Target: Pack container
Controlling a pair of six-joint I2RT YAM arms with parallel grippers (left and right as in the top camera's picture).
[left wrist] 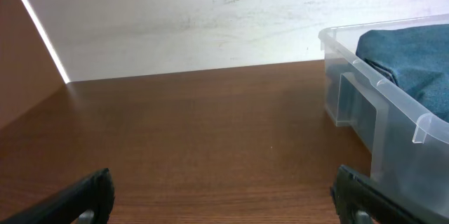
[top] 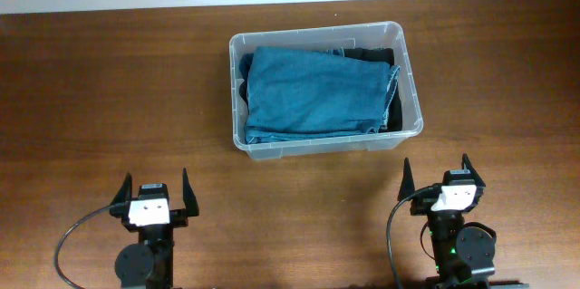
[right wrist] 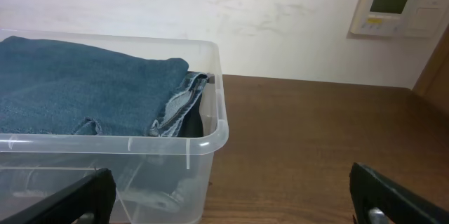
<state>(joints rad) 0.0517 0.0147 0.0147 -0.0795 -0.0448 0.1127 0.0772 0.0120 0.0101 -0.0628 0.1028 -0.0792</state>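
Two hands rest at the near edge of the surface [top: 109, 99], the left hand [top: 155, 185] and right hand [top: 437, 173] both spread open and empty. Beyond them, mid-surface, the container [top: 237, 49] holds folded jeans [top: 313, 90] over a dark garment [top: 373, 54]. The denim appears to ride near the rim; anything pressed on top may snag it, and a one-sided push could skid the light container.

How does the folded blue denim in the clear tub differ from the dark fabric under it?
The folded blue denim garment lies on top, spanning most of the clear plastic tub; the dark fabric lies beneath, showing only at edges. Denim is faded blue, the fabric near black. Both sit inside the tub.
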